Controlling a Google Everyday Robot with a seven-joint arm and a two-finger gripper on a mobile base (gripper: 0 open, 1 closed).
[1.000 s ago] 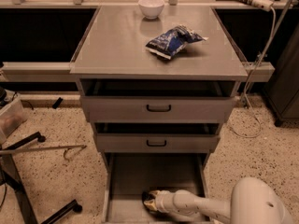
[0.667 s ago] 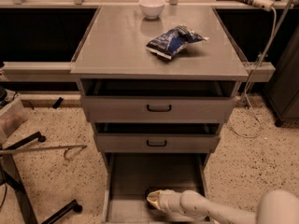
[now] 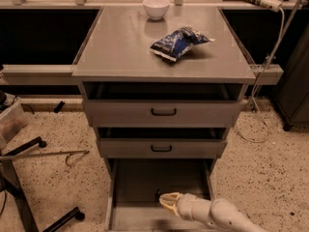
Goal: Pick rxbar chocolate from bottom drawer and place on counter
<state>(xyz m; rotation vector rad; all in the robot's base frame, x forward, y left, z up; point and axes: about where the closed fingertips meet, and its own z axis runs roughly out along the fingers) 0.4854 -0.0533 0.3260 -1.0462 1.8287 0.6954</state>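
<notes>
The bottom drawer [image 3: 145, 178] is pulled open at the foot of the grey cabinet, showing its flat grey floor. My gripper [image 3: 168, 202] comes in from the lower right on a cream arm and is raised well above the drawer floor, near its front middle. A small dark shape [image 3: 157, 195] lies right at the gripper's tip; it looks like the rxbar chocolate, mostly hidden. The counter [image 3: 120, 47] is the wide grey top of the cabinet.
A blue-and-white snack bag [image 3: 179, 42] lies on the counter's right half and a white bowl [image 3: 156, 7] stands at its back edge. Two drawer fronts with black handles [image 3: 163, 112] are above the open drawer. A black stand base [image 3: 29, 178] is on the floor to the left.
The gripper has shifted a little to the right and risen away from the drawer floor. The arm's rounded elbow has dropped out of view at the lower right.
</notes>
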